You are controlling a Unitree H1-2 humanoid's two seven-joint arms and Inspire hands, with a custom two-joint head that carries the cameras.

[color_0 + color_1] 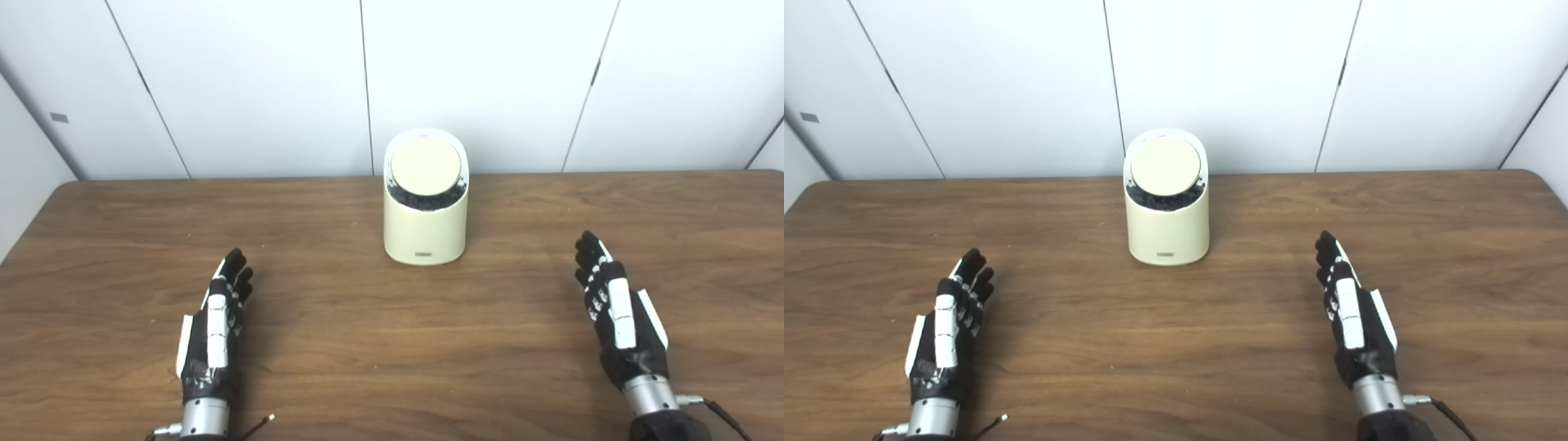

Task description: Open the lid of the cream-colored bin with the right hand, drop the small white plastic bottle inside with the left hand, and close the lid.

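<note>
Toward the back of the desk stands the cream-colored bin, its round lid tilted over a dark gap whose contents are unclear; the small front label is too tiny to read. Left hand and right hand hover, fingers extended, empty, well apart from it.

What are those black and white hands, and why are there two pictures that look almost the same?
They belong to a robot. Its head has two cameras, like eyes, so each picture shows the same brown table from a slightly different spot. The left hand and right hand are low over the table, fingers stretched out, holding nothing. Between them, farther back, stands a cream-colored bin with a round lid tilted toward us and something dark under the lid's edge. No small bottle is in view.
</note>
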